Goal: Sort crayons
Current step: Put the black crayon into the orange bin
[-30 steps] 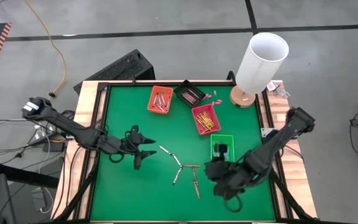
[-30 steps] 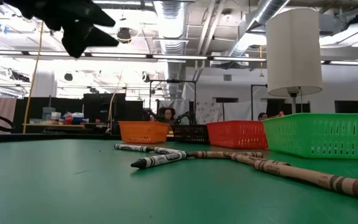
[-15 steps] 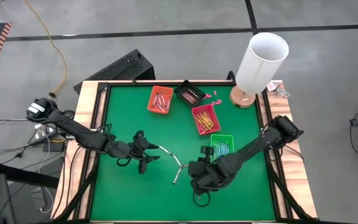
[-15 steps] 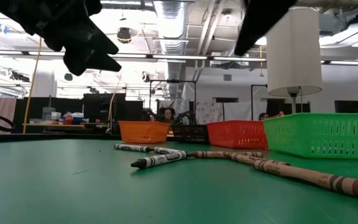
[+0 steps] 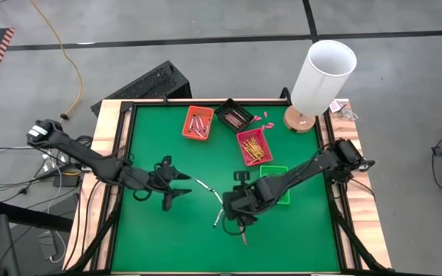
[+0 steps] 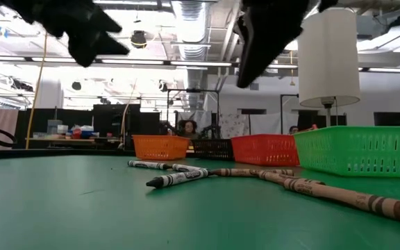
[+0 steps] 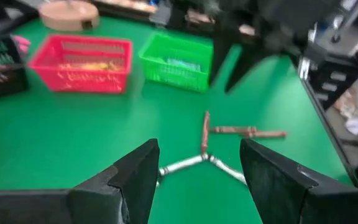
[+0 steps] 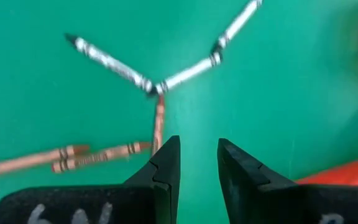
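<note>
Several loose crayons lie flat on the green mat: grey ones [image 5: 204,185] [image 8: 110,62] meeting in a Y, and brown ones [image 8: 101,155] [image 7: 247,132] beside them. My right gripper [image 5: 235,218] [image 8: 199,163] hangs over the brown crayons, open by a narrow gap with nothing between its fingers. My left gripper [image 5: 176,186] [image 7: 197,180] stands partly open above the mat, left of the grey crayons, holding nothing. In the low view both grippers, the left [image 6: 89,31] and the right [image 6: 266,38], are well above the crayons [image 6: 179,178].
Four small trays stand at the back and right: orange [image 5: 197,123], black [image 5: 234,115], red [image 5: 253,146] with yellow crayons, green [image 5: 279,178] partly under my right arm. A white lamp [image 5: 321,77] stands at the far right corner. Pink bits [image 5: 261,117] lie near the black tray.
My right gripper has swung from beside the green tray toward the table's left and come down, so that it now hangs over the loose crayons. The crayons have not moved.
</note>
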`<move>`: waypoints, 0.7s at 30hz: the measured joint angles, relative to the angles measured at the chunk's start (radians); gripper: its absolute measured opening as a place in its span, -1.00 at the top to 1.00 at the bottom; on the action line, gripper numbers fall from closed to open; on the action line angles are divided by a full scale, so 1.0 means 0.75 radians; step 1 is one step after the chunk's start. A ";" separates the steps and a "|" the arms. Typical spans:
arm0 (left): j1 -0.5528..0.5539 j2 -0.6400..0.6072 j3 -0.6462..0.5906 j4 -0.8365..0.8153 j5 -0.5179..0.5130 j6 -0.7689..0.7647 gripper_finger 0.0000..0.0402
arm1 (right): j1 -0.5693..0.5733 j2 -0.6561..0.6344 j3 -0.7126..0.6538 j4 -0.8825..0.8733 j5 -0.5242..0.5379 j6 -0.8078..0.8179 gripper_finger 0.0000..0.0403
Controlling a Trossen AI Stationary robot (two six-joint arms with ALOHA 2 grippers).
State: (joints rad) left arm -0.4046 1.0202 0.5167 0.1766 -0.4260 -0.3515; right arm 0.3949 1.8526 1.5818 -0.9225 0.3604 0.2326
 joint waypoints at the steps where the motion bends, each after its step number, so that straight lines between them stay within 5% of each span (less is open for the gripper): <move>1: 0.000 -0.037 0.000 -0.021 -0.022 0.001 -0.07 | -0.009 0.001 0.000 0.035 0.000 -0.012 0.49; 15: -0.001 -0.147 0.000 -0.193 -0.127 -0.107 -0.07 | -0.164 0.079 0.002 0.241 0.012 0.409 0.49; 21: -0.001 -0.136 0.000 -0.188 -0.122 -0.108 -0.07 | -0.196 0.209 0.002 0.291 -0.135 0.434 0.49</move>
State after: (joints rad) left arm -0.4053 0.9180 0.5167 0.0352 -0.5178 -0.4328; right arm 0.2480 2.0093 1.5833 -0.7046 0.2588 0.5578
